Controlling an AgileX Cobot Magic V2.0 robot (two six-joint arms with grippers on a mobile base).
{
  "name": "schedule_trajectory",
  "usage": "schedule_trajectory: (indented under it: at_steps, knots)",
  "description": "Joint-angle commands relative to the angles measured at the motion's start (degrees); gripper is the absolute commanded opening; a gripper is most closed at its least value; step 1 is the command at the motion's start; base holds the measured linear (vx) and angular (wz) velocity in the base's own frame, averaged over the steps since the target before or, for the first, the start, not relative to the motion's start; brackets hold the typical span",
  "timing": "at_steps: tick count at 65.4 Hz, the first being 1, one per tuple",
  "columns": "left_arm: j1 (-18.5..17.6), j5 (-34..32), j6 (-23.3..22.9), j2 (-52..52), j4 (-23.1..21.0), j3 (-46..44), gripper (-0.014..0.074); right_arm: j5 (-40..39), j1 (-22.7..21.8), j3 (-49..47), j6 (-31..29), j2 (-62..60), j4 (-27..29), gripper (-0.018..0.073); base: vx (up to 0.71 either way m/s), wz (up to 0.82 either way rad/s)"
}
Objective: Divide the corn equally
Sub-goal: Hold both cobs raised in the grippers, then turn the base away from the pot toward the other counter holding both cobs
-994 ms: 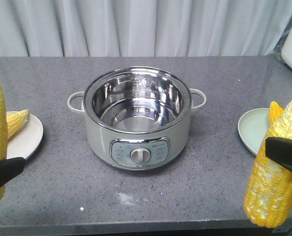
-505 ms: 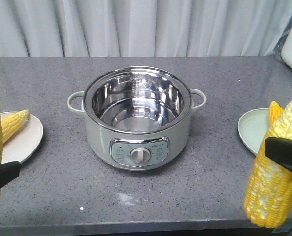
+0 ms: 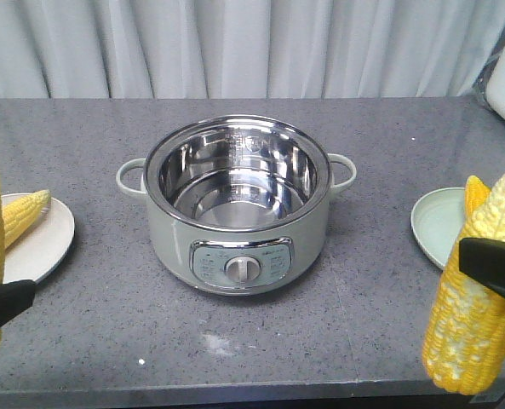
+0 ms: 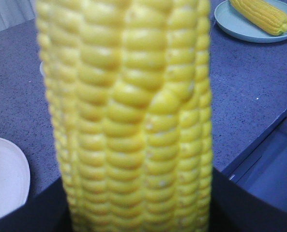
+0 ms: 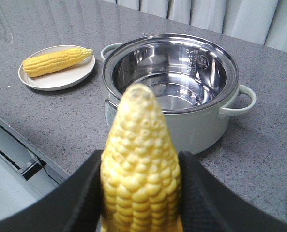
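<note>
My left gripper (image 4: pixel 133 215) is clamped on the lower part of a cob of corn (image 4: pixel 128 106) and holds it upright, point up, over the near left corner of the counter (image 3: pixel 363 324). The black fingers (image 4: pixel 32 215) press in from both sides. My right gripper (image 5: pixel 141 208) grips a second cob (image 5: pixel 141 145) higher up, nearer its tip. This one stands upright over the near right corner, its pale tip leaning slightly away from me. Just beyond my left gripper a white plate (image 3: pixel 43 247) sits at the left edge of the counter with one cob (image 3: pixel 22 213) lying flat across it. Beyond my right gripper a pale green plate (image 4: pixel 230 26) sits at the right edge, also with one cob (image 4: pixel 262 14) lying on it. Between the two plates, in the middle of the counter, stands a pale green pot (image 3: pixel 235 247) with a steel bowl, two side handles and a dial facing me; nothing lies inside it.
</note>
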Motion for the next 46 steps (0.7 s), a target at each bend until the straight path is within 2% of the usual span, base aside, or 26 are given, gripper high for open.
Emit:
schedule_trajectory:
  at_steps: [1, 46]
  knots:
    - [-0.05, -3.63, -0.03, -0.09, -1.15, -1.28, 0.0244, -3.51, -0.42, -1.32, -0.56, 0.07, 1.53, 0.0254, 0.00, 0.00]
    - [-0.05, -3.48, -0.03, -0.09, -1.15, -1.28, 0.0244, -3.56, -0.42, -1.32, -0.56, 0.07, 1.53, 0.0254, 0.00, -0.04]
